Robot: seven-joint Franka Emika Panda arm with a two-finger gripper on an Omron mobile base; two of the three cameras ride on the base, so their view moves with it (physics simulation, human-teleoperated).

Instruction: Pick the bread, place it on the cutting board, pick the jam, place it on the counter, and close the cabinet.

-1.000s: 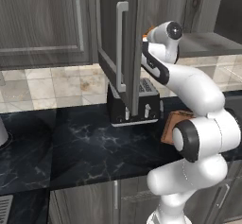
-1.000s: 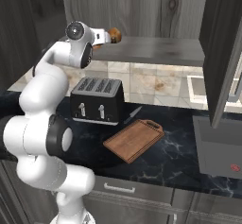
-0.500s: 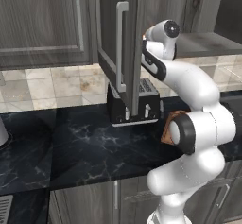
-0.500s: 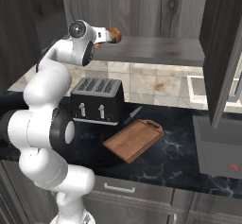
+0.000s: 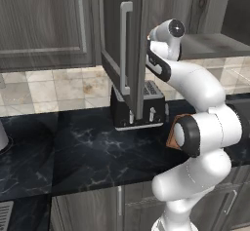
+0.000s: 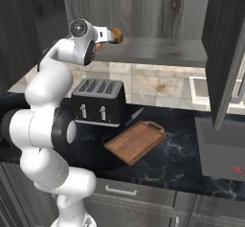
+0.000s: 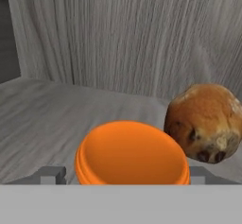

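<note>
On the cabinet (image 6: 143, 53) shelf, up at the level of the arm's raised wrist, the jam (image 7: 131, 154) and the bread (image 7: 206, 123) sit side by side in the hand view, the orange jar close to the camera and the brown bun just beside it, toward the back wall of grey wood grain. The gripper (image 7: 123, 173) has a fingertip showing on either side of the jar, spread wide enough to straddle it; whether the pads touch the jar cannot be told. From the right base view the bread (image 6: 116, 35) shows as a small brown lump past the end of the hand, toward the back of the shelf. Below, on the counter (image 6: 182, 159), the cutting board (image 6: 136, 142) lies bare, angled, just beside the black toaster (image 6: 98, 101). An open cabinet door (image 5: 124, 54) hangs in front of the toaster in the left base view.
</note>
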